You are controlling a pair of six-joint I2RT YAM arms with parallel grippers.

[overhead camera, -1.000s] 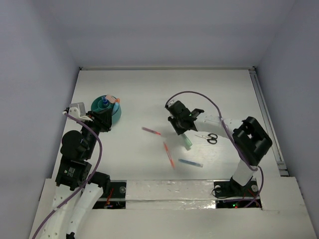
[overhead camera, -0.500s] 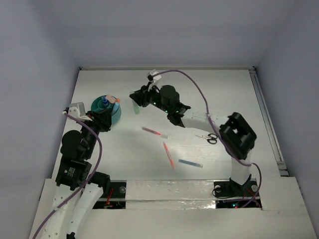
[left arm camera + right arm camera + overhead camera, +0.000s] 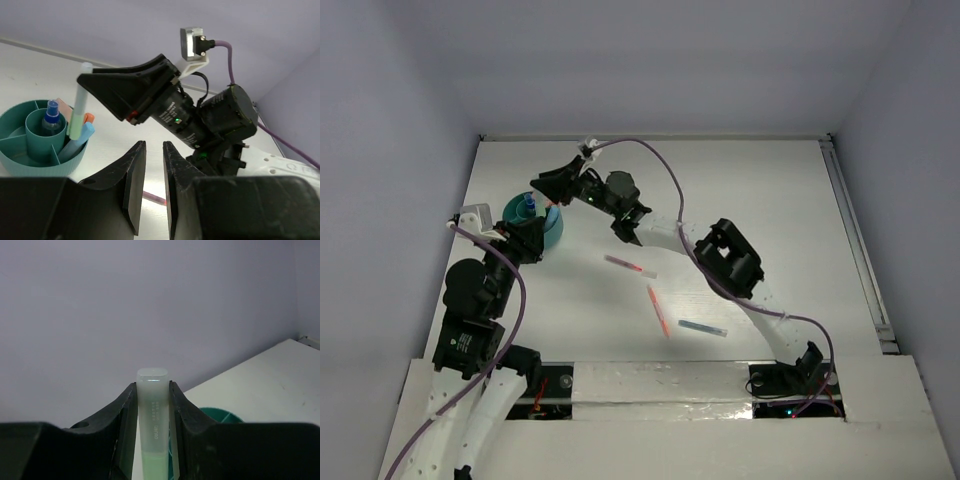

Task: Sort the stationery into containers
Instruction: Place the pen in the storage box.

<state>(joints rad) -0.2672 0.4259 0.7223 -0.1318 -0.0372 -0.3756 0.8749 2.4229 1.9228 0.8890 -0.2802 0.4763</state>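
Pale green and translucent, the marker (image 3: pixel 78 112) is standing nearly upright in the clenched right gripper (image 3: pixel 154 392), whose two fingers are pinching it near its top end so that the free lower end is pointing down into the teal pot (image 3: pixel 30 167); gripped that high, the barrel is clearing the rim and looks free to drop straight into a slot; its lower end is sitting at the outer ring of compartments, beside a light blue marker (image 3: pixel 80 140) and an orange-capped marker (image 3: pixel 89 118) leaning there, while the blue-capped tube (image 3: pixel 51 116) is occupying the round middle cup; whether the end is touching the compartment floor I cannot tell; the right arm is reaching far across the table (image 3: pixel 770 190), since the pot is sitting on the left side; the left gripper (image 3: pixel 154 147) is hovering just beside the pot, its fingers a narrow slit apart with nothing between them, seemingly placed to steady the pot if it shifts; a pink pen (image 3: pixel 625 264), an orange pen (image 3: pixel 659 310) and a blue pen (image 3: pixel 702 327) are lying loose mid-table, so the sorting is looking roughly half done
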